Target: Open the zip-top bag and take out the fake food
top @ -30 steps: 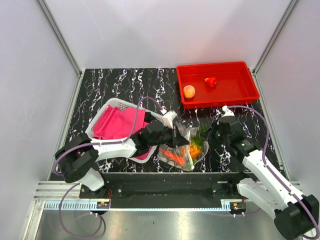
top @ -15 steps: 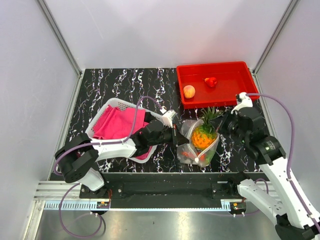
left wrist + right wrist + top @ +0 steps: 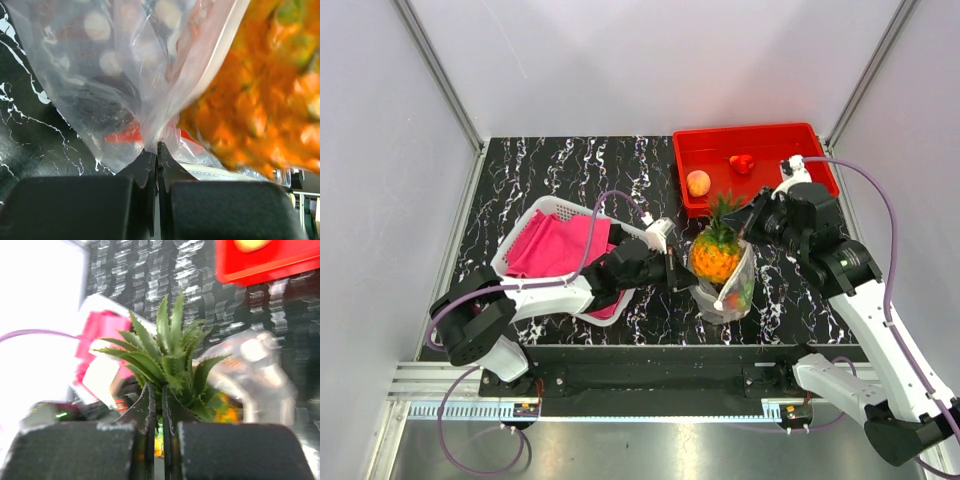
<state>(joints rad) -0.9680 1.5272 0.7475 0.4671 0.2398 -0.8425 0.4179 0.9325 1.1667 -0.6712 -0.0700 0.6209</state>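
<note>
Toy pineapple [image 3: 715, 255] upright in the mouth of the zip-top bag [image 3: 732, 298], at the near table edge.
Top: my left gripper [image 3: 678, 272] and right gripper [image 3: 745, 222] flank it. Left wrist: my jaws are pinched tight on bag plastic. Right wrist: my jaws are clamped on the green crown [image 3: 170, 352].

Pineapple [image 3: 717, 256] atop zip-top bag [image 3: 733, 298], tray [image 3: 786, 176] behind, basket [image 3: 523, 228] left.

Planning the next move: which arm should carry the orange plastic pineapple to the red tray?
Right. The right gripper holds the orange plastic pineapple by its green crown, near the red tray; the left gripper clamps the clear dotted zip-top bag.
</note>
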